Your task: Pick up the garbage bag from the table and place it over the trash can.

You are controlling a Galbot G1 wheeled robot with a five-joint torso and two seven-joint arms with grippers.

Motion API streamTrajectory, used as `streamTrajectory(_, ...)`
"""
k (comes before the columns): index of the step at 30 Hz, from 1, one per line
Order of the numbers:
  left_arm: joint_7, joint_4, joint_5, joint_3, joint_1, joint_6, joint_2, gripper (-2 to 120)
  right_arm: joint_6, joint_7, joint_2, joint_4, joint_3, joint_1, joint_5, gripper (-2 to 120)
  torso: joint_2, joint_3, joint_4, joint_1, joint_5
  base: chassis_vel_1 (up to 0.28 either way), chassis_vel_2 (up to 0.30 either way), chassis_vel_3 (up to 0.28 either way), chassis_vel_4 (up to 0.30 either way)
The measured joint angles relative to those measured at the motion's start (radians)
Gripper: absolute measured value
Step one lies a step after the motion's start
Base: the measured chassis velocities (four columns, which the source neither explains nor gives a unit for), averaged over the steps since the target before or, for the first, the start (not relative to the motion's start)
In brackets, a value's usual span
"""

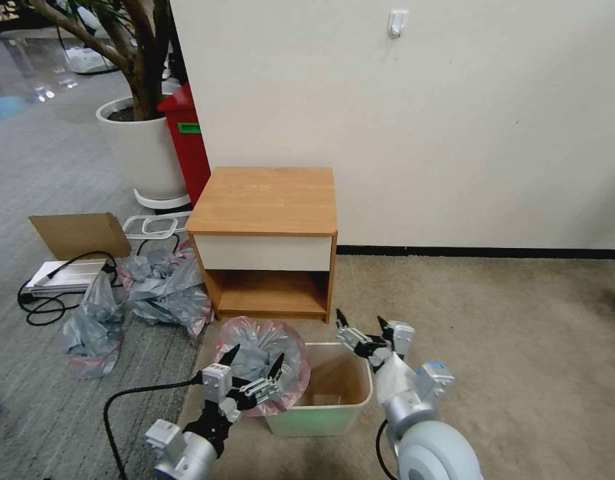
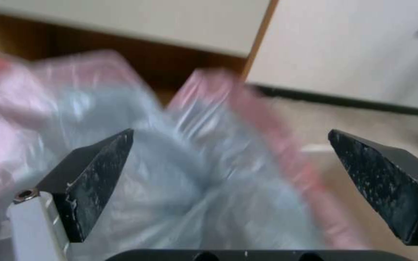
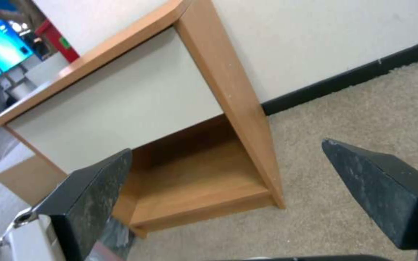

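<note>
The table (image 1: 264, 200) stands against the wall with its wood top bare, its white drawer front and lower shelf facing the robot. On the carpet just in front of it sits the trash can (image 1: 334, 400), its long axis running left to right across the head view and its mouth uncovered on the right, so the beige inside shows. The garbage bag (image 1: 254, 353) is no longer on the table: it billows as a rounded grey dome with its pink band around the edge, draped on the can's left end and spilling outward past that rim toward the robot's left. The left gripper (image 1: 252, 367) is right at the bag, on its near side, fingers spread wide with the film between and beyond them; in the left wrist view the plastic fills the gap, but the fingers (image 2: 98, 174) do not pinch it. The right gripper (image 1: 360, 325) hovers above the can's far right corner, jaws apart and holding nothing, pointed toward the table's shelf. So the bag lies wholly to the left of the can's centre, nearest the left arm; covering the can would likely mean carrying the rim rightward along the can's long axis, toward the waiting right gripper.
</note>
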Motion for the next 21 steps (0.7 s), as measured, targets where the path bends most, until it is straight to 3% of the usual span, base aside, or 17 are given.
streamTrajectory(7,-0.093,0.014,-0.020,0.017,-0.016,-0.013,-0.012,100,0.027,-0.006,0.007,-0.010,0.034,-0.028,-0.001,100,0.000,0.000,0.0000,0.000,0.0003,0.000,0.000,0.000,0.000)
streamTrajectory(21,-0.194,-0.028,0.000,0.021,0.001,-0.055,-0.030,100,0.037,-0.012,0.014,-0.025,0.033,-0.036,-0.011,100,0.000,0.000,0.0001,0.000,0.0002,0.000,0.000,0.000,0.000)
